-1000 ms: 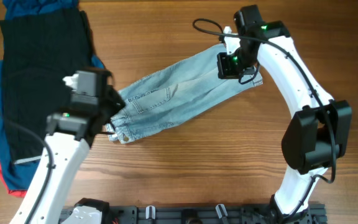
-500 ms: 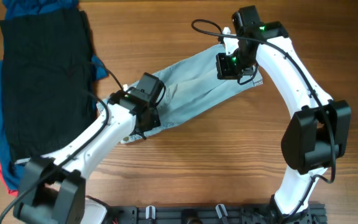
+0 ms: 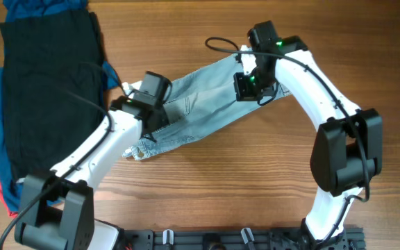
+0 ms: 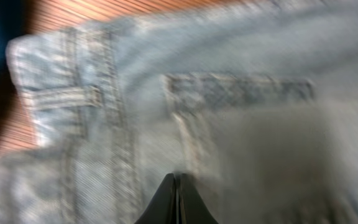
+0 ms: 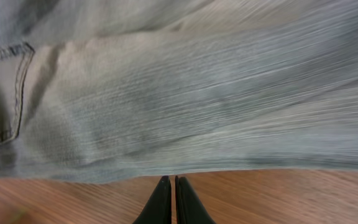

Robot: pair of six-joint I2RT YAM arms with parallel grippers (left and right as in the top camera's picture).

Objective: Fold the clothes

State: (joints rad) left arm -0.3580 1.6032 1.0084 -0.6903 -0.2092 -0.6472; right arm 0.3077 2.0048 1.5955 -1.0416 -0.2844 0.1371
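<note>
Jeans [image 3: 200, 104] on table [image 3: 255, 180], left hand [image 4: 178, 190], right hand [image 5: 169, 190] closed

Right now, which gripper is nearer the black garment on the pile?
Left. The left gripper sits over the jeans' waistband beside the black garment; the right gripper is over the far leg end.

Reaches from lower left to mid-frame with left gripper [image 4: 178, 198] pinched closed. Arches from lower right to upper centre with right gripper [image 5: 169, 198] closed too.
</note>
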